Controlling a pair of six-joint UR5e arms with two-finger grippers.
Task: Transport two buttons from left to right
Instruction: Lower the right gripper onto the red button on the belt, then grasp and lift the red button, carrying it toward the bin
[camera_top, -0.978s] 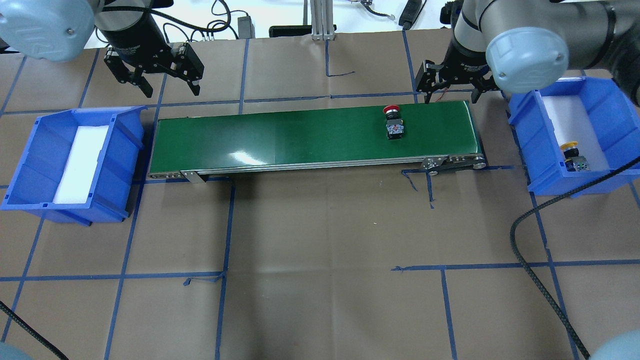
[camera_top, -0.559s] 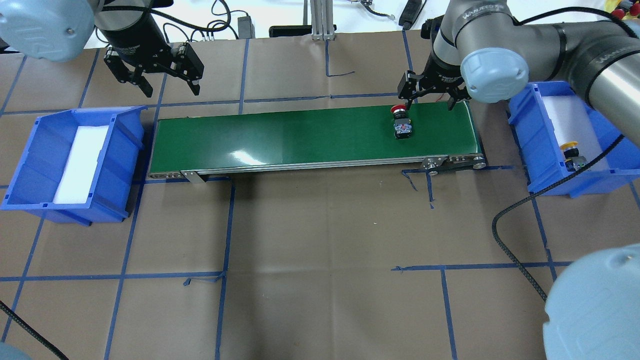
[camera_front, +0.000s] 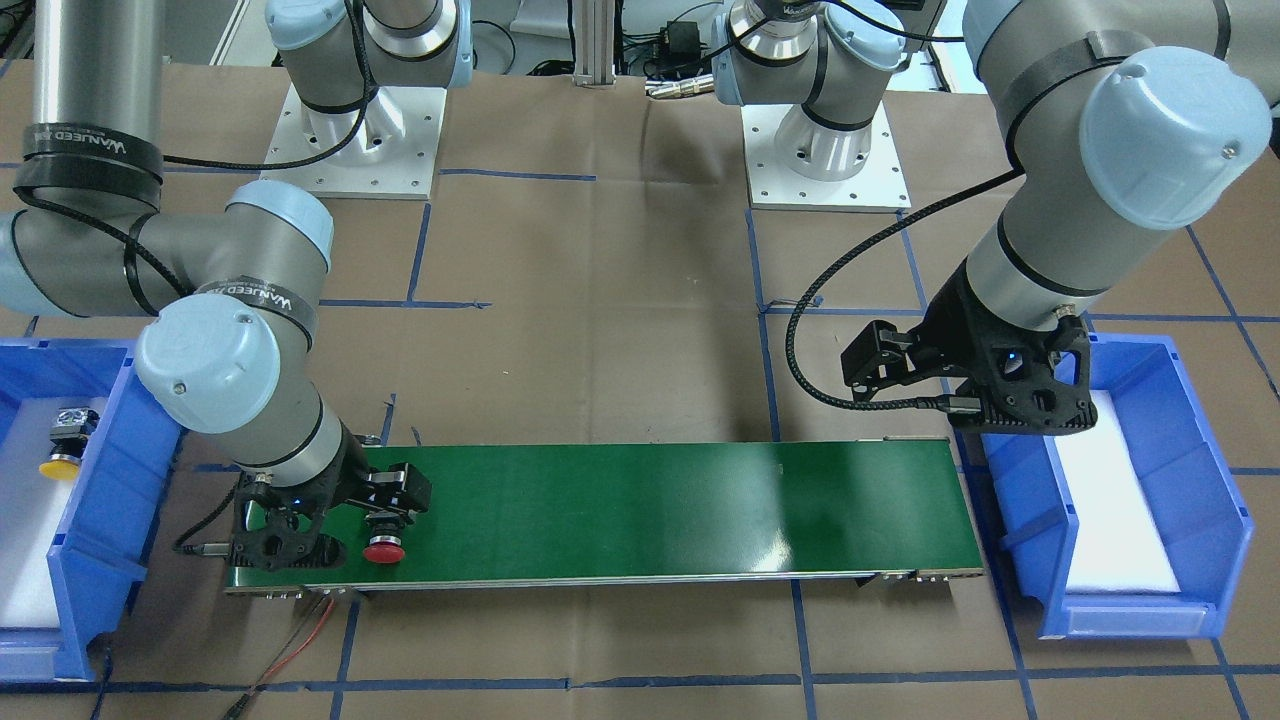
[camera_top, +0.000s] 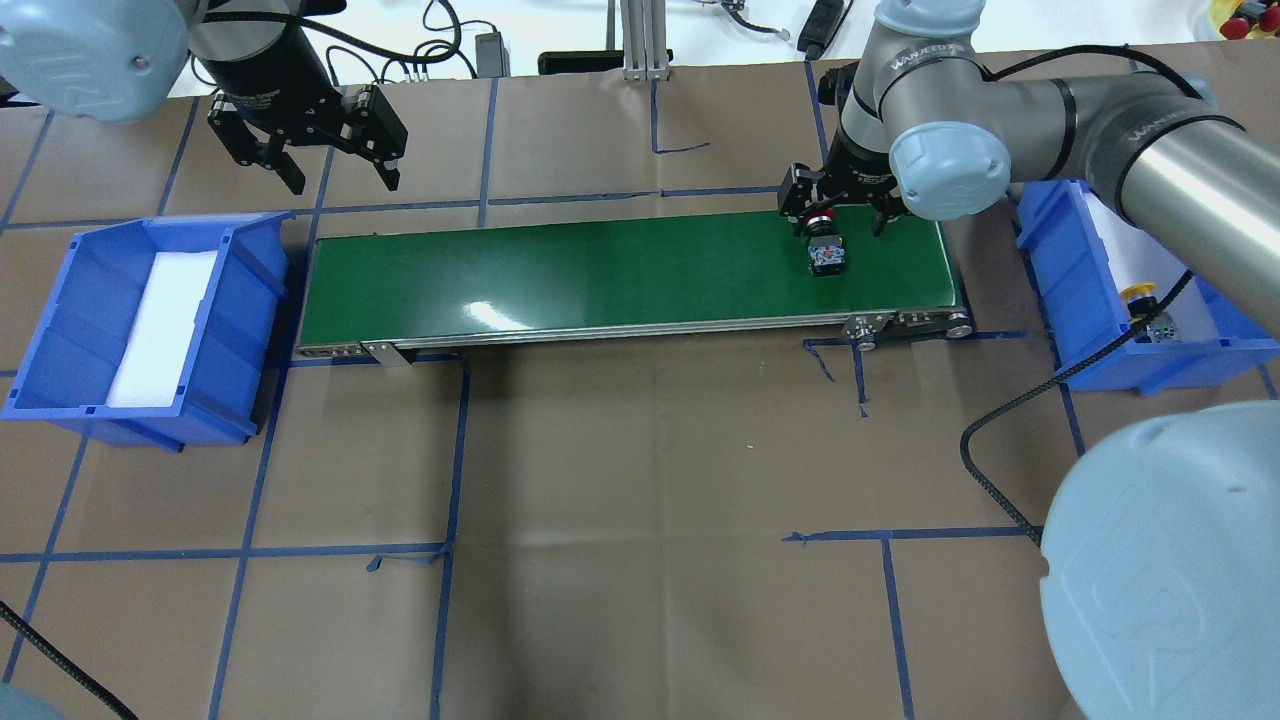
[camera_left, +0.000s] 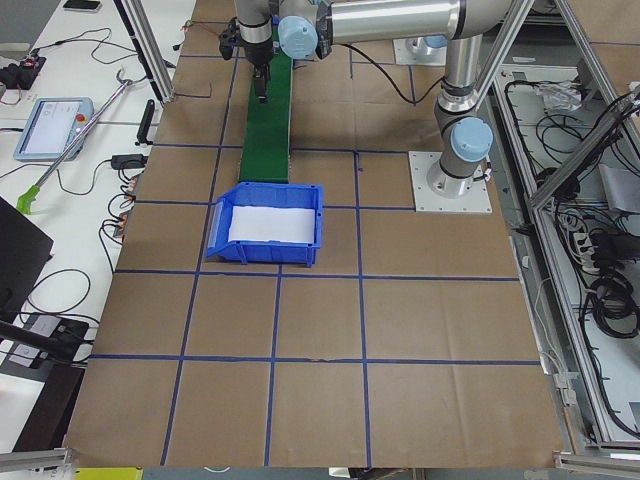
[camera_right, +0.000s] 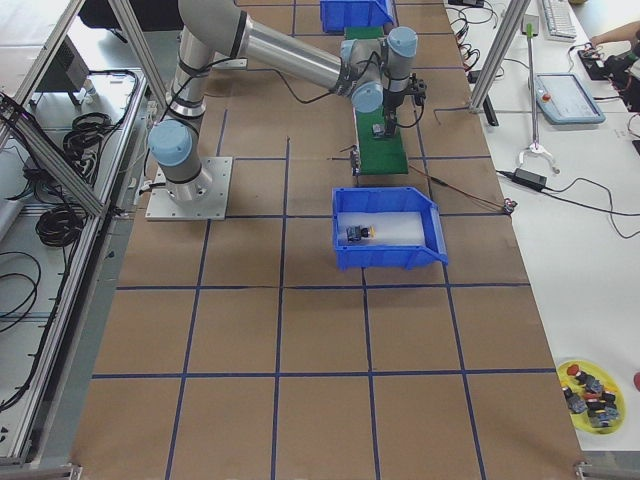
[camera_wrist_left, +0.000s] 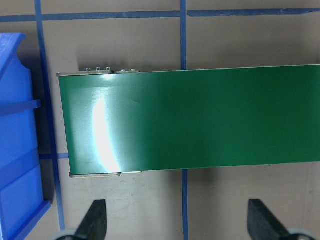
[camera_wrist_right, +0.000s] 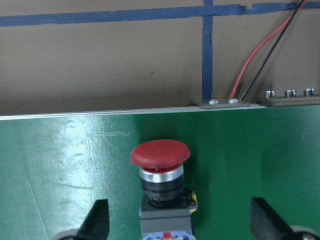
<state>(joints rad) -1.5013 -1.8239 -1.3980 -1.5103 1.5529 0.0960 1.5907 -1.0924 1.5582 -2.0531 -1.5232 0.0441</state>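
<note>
Right gripper (camera_top: 838, 220) above the right end of the belt (camera_top: 600, 270), jaws wide apart and holding nothing; my fingers (camera_wrist_right: 97, 220) straddle the red button (camera_wrist_right: 161, 185), which lies on its side on the belt, cap toward the far edge. The yellow button (camera_front: 65, 445) lies in the right bin (camera_front: 100, 520), so I judge this to be the last pick. My left gripper (camera_top: 340, 170) hangs spread and empty over the table behind the belt's left end, near the left bin (camera_top: 60, 300). Risks, as I judge them: the button sits a little off the middle of my gap, so one finger may touch first and push or spin it. The round black neck may roll out of a closing grip. A grip on the cap alone may slip in the lift. If the belt is running, which I cannot tell, the button may drift out from between my fingers or run off the end before I close.
</note>
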